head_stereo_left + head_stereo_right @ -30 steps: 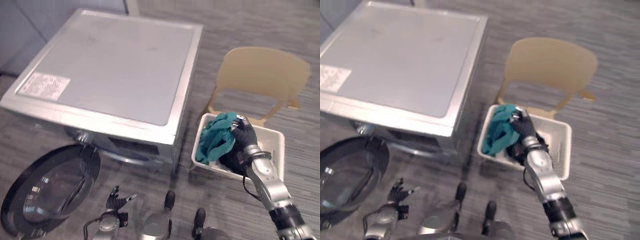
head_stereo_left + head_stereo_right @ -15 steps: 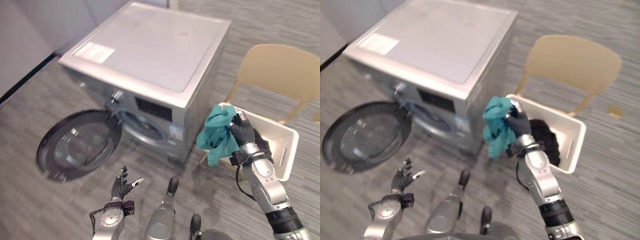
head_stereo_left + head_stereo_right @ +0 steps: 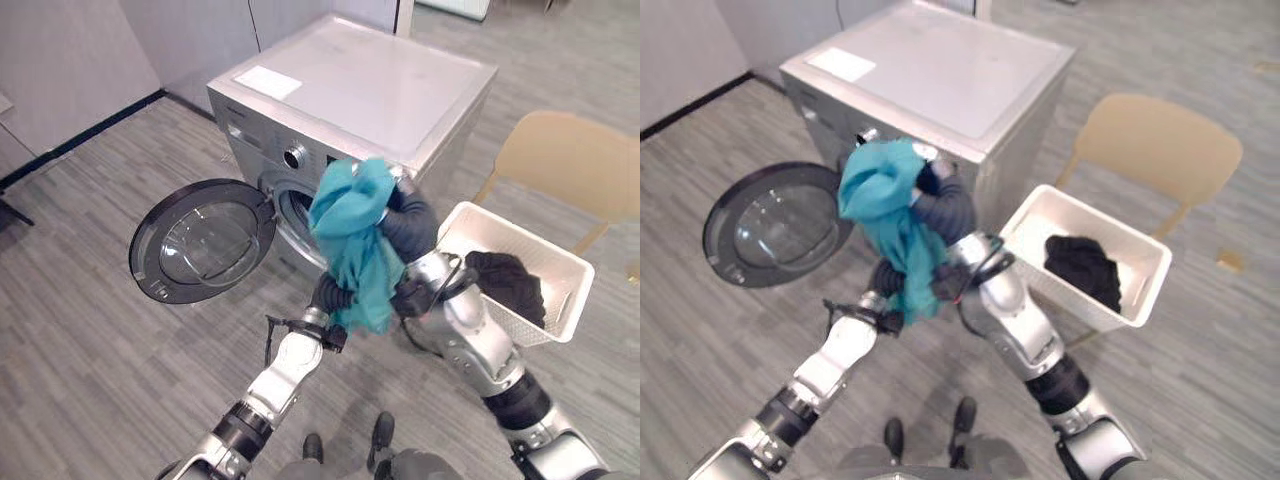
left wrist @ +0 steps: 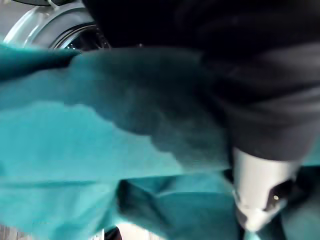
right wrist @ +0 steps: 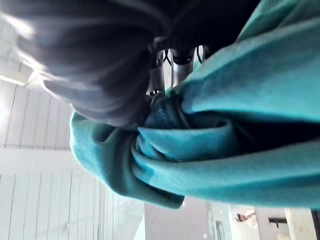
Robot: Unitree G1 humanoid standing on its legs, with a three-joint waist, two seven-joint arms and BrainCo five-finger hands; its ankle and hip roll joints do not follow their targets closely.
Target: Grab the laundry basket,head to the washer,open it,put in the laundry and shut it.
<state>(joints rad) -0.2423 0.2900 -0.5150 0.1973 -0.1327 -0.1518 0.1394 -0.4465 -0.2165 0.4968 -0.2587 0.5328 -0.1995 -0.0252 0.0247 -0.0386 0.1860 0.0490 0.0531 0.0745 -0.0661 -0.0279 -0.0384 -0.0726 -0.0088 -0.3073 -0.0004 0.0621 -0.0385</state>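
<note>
Left eye view: right hand grips soft, light teal cloth bunched at top, before washer; left hand's grasp can't be told.

1. A teal cloth hangs bunched and crumpled in the air before the washer's front.
2. The silver washer stands with its round dark door swung wide open.
3. The white laundry basket sits beside the washer's right side, holding a dark garment.
</note>
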